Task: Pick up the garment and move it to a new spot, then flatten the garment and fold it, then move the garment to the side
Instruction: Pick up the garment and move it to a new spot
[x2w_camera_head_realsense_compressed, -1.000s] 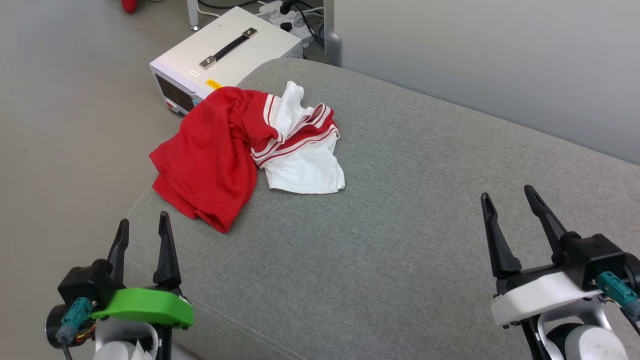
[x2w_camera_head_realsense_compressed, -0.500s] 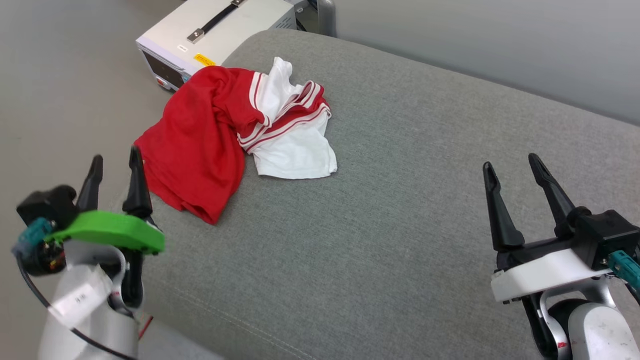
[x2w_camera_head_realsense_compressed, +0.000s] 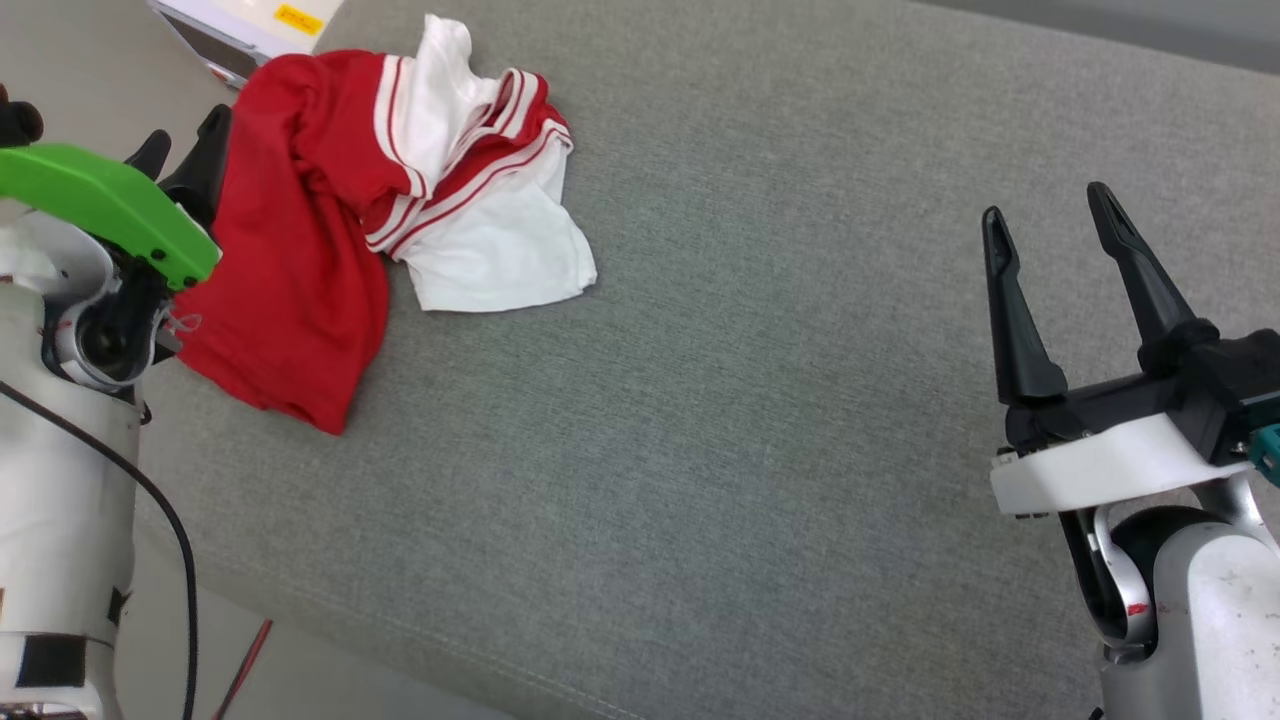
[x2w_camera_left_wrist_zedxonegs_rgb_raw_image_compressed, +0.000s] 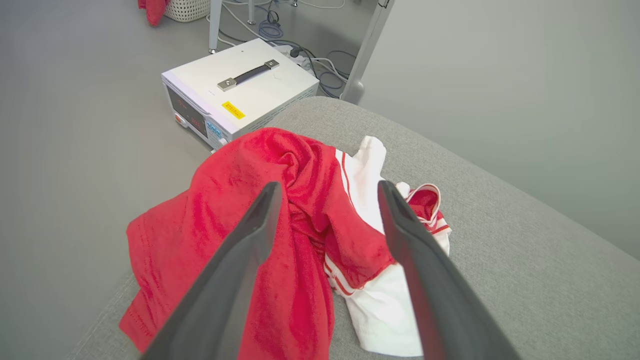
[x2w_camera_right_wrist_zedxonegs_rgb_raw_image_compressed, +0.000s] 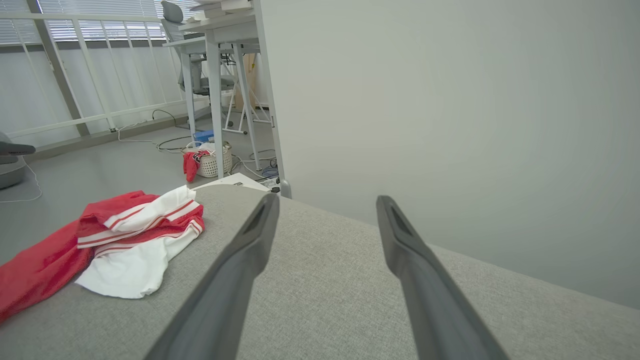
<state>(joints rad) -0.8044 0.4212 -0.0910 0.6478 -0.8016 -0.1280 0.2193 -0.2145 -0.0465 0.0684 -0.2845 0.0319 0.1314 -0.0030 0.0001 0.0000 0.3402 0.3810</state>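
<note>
Currently garment (x2w_camera_head_realsense_compressed: 300, 220) lies crumpled at the cushion's (x2w_camera_head_realsense_compressed: 750, 400) far left corner (red half at the edge, white sleeve inboard). Left gripper (x2w_camera_left_wrist_zedxonegs_rgb_raw_image_compressed: 327, 186) is at its red side, jaws apart, nothing held. Right gripper (x2w_camera_head_realsense_compressed: 1045, 200) is well apart over bare cushion, jaws apart too.

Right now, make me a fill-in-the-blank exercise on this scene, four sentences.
The shirt has a red body and ____ sleeves.
The left claw points at the shirt, jaws ____.
The right claw, over bare cushion, holds ____.
The white box on the floor has a black ____ on top.
Missing words: white; open; nothing; handle.
</note>
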